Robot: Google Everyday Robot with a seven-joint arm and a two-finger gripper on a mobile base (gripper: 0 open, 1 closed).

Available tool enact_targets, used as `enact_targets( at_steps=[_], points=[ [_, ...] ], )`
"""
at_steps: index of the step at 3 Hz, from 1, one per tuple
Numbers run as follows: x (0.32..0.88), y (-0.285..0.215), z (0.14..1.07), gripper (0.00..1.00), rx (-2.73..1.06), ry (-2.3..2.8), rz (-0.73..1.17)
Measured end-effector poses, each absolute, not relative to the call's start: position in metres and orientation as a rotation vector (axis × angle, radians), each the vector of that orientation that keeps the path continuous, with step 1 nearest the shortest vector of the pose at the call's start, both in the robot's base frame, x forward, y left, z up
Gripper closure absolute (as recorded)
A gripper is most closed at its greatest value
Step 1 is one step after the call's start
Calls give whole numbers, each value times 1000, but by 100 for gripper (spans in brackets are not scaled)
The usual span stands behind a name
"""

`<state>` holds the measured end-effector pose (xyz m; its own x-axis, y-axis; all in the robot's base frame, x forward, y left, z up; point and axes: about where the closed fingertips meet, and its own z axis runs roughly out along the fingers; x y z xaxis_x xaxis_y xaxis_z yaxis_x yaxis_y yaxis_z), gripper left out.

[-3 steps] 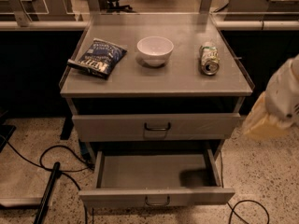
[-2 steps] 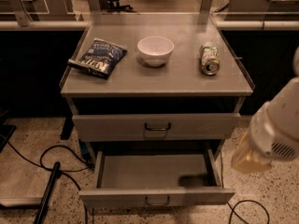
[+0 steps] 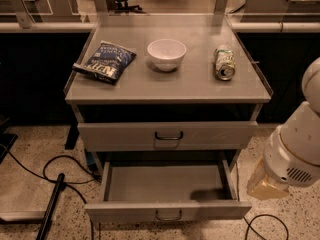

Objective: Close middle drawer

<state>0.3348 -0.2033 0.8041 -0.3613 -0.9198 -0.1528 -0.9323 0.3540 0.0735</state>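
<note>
The grey metal cabinet has its uppermost drawer shut, with a dark loop handle. Below it the middle drawer is pulled far out and its tray is empty. Its flat front carries a small dark handle. The lowest drawer is hidden under it. My white arm comes in from the right edge. Its tan end, the gripper, hangs just right of the open drawer's right side, level with the tray and not touching it.
On the cabinet top lie a blue chip bag, a white bowl and a green can on its side. Black cables trail over the speckled floor at left, and another at lower right. A railing runs behind.
My arm has come down along the cabinet's right side, from level with the uppermost drawer to level with the open middle drawer. The drawers have not moved.
</note>
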Motion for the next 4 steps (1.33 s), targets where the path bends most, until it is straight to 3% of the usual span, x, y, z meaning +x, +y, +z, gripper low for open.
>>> enact_targets(
  at_steps=[3,4],
  points=[
    [316,-166,645,100,-1641,2655,321],
    [316,-166,645,100,-1642,2655,321]
  ],
)
